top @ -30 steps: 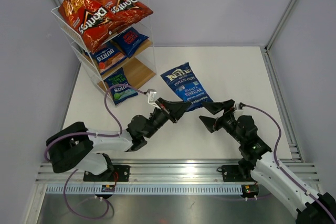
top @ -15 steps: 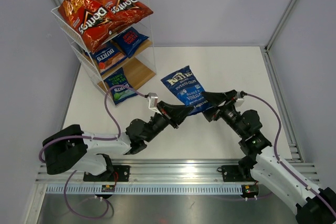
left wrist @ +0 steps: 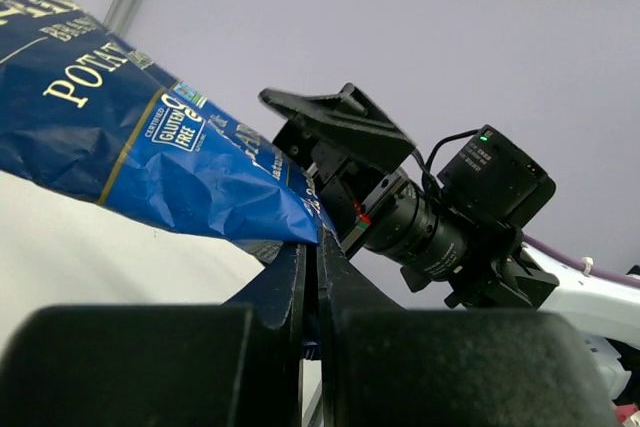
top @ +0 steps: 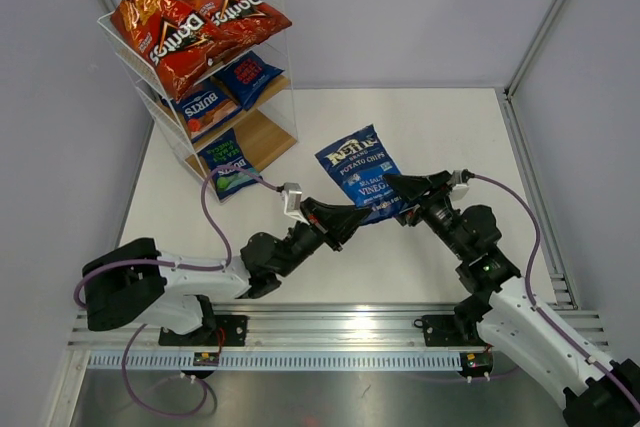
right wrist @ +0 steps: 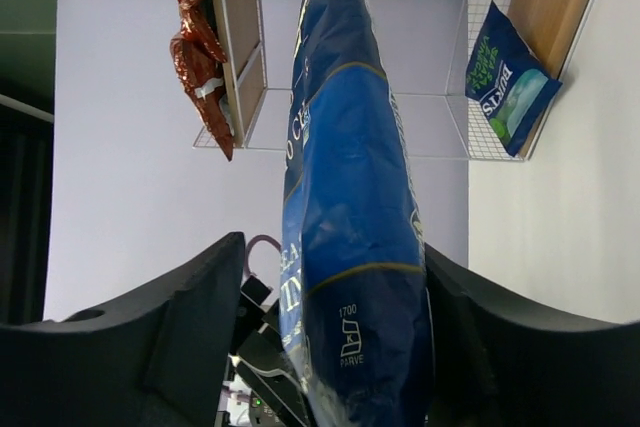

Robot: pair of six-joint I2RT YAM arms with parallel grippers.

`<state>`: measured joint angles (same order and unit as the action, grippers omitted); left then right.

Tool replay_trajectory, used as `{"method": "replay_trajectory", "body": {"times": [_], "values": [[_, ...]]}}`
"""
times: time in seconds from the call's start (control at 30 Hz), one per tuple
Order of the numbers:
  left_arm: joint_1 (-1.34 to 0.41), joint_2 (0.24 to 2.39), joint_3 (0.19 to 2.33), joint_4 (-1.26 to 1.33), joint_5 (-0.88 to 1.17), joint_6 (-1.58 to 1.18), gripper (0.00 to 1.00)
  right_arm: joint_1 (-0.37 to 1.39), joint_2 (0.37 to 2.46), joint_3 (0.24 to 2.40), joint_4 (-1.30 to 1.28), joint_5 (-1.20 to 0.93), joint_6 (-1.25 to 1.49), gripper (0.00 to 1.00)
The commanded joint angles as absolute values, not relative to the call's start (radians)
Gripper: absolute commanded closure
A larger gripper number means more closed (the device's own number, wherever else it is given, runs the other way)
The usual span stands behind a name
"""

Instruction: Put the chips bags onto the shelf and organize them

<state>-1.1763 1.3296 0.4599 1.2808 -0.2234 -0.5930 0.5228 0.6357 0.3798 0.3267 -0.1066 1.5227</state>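
The dark blue Kettle bag (top: 360,169) hangs off the table between my two grippers. My left gripper (top: 352,218) is shut on its lower edge; in the left wrist view (left wrist: 310,247) the jaws are pressed together under the bag (left wrist: 130,147). My right gripper (top: 402,194) is open around the bag's right side. In the right wrist view (right wrist: 335,247) the bag (right wrist: 355,197) touches one finger, with a gap to the other. The shelf (top: 268,137) at far left holds two red Doritos bags (top: 165,32) on top and two Burts bags (top: 205,105) in the middle. A third Burts bag (top: 232,173) leans at its foot.
Grey walls close in the white table (top: 450,137) on the left, back and right. A metal rail (top: 330,327) runs along the near edge by the arm bases. The left arm's purple cable (top: 208,209) loops near the bottom Burts bag.
My right gripper moved from wide open beside the bag to around its right side. The bag stayed off the table in about the same place, with the left gripper still holding it.
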Motion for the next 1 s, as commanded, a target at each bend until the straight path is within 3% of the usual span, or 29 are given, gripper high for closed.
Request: {"method": "replay_trajectory", "body": {"times": [0.0, 0.03, 0.13, 0.57, 0.67, 0.87, 0.97], "values": [[-1.19, 1.354, 0.442, 1.563, -0.324, -0.528, 1.0, 0.522, 0.617, 0.431, 0.327, -0.098, 1.516, 0.27], [-1.192, 1.362, 0.439, 1.572, -0.349, -0.525, 1.0, 0.52, 0.623, 0.433, 0.325, -0.11, 1.519, 0.22], [-1.198, 1.387, 0.445, 1.606, -0.4, -0.496, 1.0, 0.522, 0.637, 0.425, 0.308, -0.144, 1.522, 0.18], [-1.23, 1.405, 0.503, 1.623, -0.5, -0.367, 1.0, 0.522, 0.531, 0.364, 0.205, -0.147, 1.546, 0.23], [-1.236, 1.41, 0.506, 1.628, -0.48, -0.365, 1.0, 0.522, 0.537, 0.373, 0.195, -0.13, 1.522, 0.28], [-1.267, 1.408, 0.518, 1.62, -0.399, -0.331, 1.0, 0.522, 0.601, 0.406, 0.202, -0.14, 1.473, 0.56], [-1.288, 1.399, 0.511, 1.614, -0.402, -0.298, 1.0, 0.522, 0.612, 0.413, 0.196, -0.133, 1.453, 0.62]]}}
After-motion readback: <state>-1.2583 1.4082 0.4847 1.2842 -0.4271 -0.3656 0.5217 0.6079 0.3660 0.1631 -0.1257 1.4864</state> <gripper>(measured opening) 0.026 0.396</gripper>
